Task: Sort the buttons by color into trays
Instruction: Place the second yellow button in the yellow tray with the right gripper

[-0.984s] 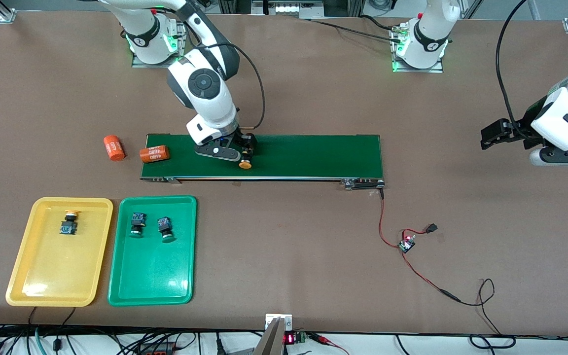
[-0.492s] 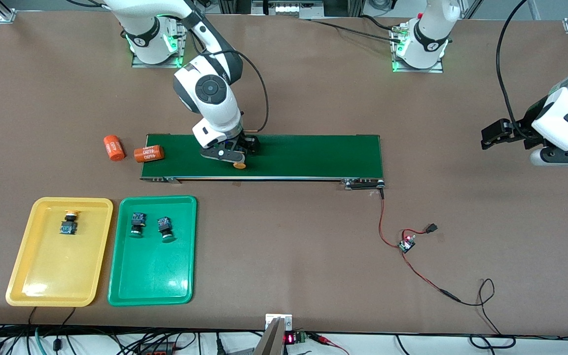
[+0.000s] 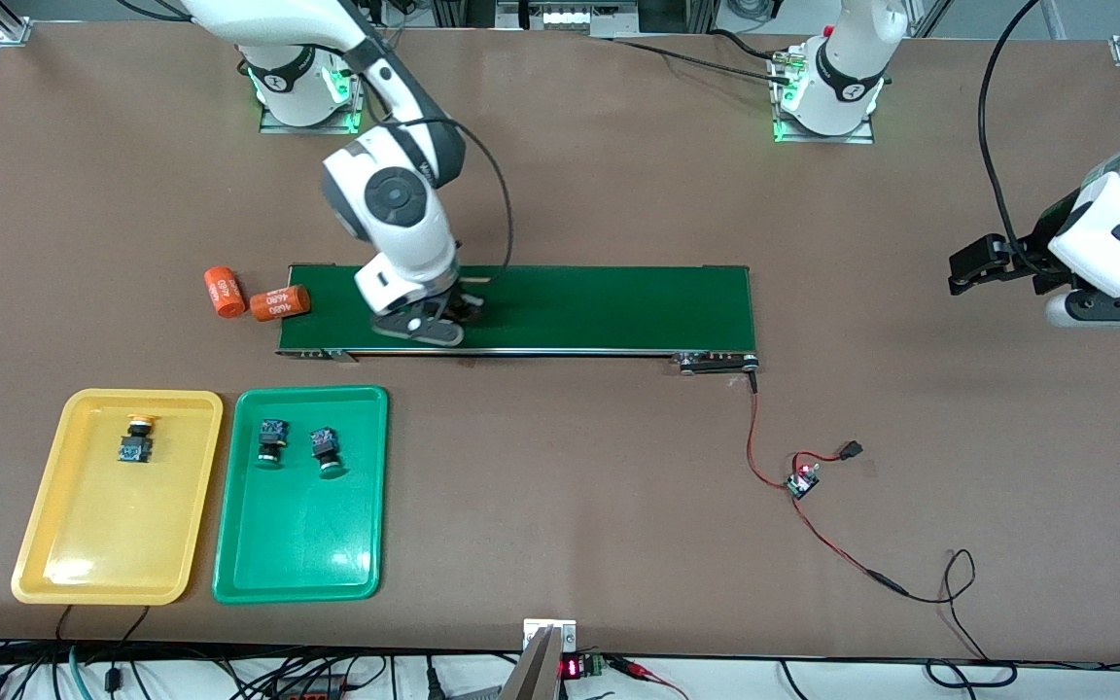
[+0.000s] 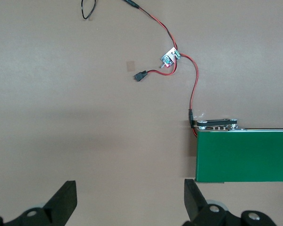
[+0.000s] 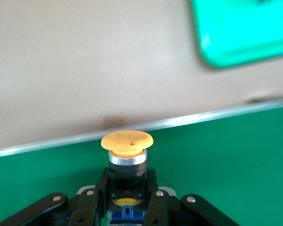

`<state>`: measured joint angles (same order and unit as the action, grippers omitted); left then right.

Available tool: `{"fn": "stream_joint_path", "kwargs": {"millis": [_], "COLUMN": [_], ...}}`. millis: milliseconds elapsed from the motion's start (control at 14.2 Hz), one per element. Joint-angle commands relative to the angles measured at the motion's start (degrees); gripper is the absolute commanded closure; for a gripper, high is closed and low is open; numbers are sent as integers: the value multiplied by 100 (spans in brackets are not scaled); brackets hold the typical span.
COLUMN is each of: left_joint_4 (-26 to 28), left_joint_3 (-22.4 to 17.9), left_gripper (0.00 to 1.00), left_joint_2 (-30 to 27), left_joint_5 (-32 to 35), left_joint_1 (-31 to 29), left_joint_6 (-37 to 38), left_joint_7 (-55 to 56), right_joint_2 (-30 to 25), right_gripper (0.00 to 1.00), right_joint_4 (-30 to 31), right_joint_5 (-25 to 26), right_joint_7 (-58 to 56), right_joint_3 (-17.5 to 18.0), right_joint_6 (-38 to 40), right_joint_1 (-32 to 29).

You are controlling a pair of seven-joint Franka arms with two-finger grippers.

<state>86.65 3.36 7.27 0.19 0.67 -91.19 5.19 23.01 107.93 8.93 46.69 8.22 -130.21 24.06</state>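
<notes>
Clamping the yellow button (image 5: 127, 155) low over the belt (image 3: 599, 306), the right gripper (image 5: 127, 205) points its cap toward the yellow tray (image 3: 45, 544), which lies nearer the camera; the left gripper (image 4: 127, 207) waits wide open, well apart.

The right gripper (image 3: 443, 316), clamped on a yellow-capped button (image 5: 127, 146), sits low over the conveyor belt (image 3: 609, 306). Between belt and trays lies a bare strip of table (image 3: 560, 467). Near the yellow tray (image 3: 45, 506) end, one button (image 3: 135, 437) stands; the green tray (image 3: 366, 486) holds two (image 3: 270, 442) (image 3: 326, 452). Two orange cylinders (image 3: 225, 292) (image 3: 279, 303) crowd the belt's end. A red wire (image 3: 764, 457) trails from the belt toward the camera, while the left gripper (image 4: 129, 202) hangs spread wide.
</notes>
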Motion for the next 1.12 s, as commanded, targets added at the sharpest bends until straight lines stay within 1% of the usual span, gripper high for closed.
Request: {"fn": "stream_joint_path", "kwargs": {"millis": [0, 70, 141, 211, 281, 422, 562, 703, 914, 984, 1054], "left_joint_4": [-96, -96, -96, -87, -87, -96, -87, -96, -96, -96, -96], "left_joint_3": [15, 15, 15, 15, 15, 15, 15, 15, 15, 15, 15], "left_gripper": [0, 0, 0, 0, 0, 0, 0, 0, 0, 0, 0], "left_joint_2": [29, 29, 29, 29, 38, 46, 64, 73, 73, 64, 55], "left_joint_5": [51, 51, 51, 51, 51, 51, 51, 60, 60, 60, 60], "left_joint_1": [3, 3, -14, -14, -5, 12, 12, 30, 30, 21, 12], "left_joint_6": [66, 66, 66, 57, 48, 13, 4, 4, 4, 13, 30], "left_joint_7": [-123, -123, -123, -123, -115, -106, -106, -106, -115, -115, -115], "right_joint_2": [-69, -51, -7, 141, 316, 633, 993, 1319, 1522, 1574, 1645], "right_gripper": [100, 100, 100, 100, 100, 100, 100, 100, 99, 97, 91], "right_joint_4": [-886, -940, -941, -976, -1159, -1388, -1617, -1688, -1723, -1723, -1732], "right_joint_5": [-486, -663, -734, -839, -910, -893, -884, -884, -858, -858, -858], "right_joint_7": [-1542, -2298, -3045, -3687, -4164, -4895, -5414, -5810, -5970, -6075, -6145], "right_joint_3": [-521, -724, -813, -857, -866, -884, -936, -1050, -1077, -1077, -1077], "right_joint_6": [786, 778, 734, 717, 734, 699, 489, -54, -346, -460, -609], "right_joint_1": [-426, -715, -1084, -1505, -1857, -2324, -2598, -2722, -2880, -2933, -2985]}}
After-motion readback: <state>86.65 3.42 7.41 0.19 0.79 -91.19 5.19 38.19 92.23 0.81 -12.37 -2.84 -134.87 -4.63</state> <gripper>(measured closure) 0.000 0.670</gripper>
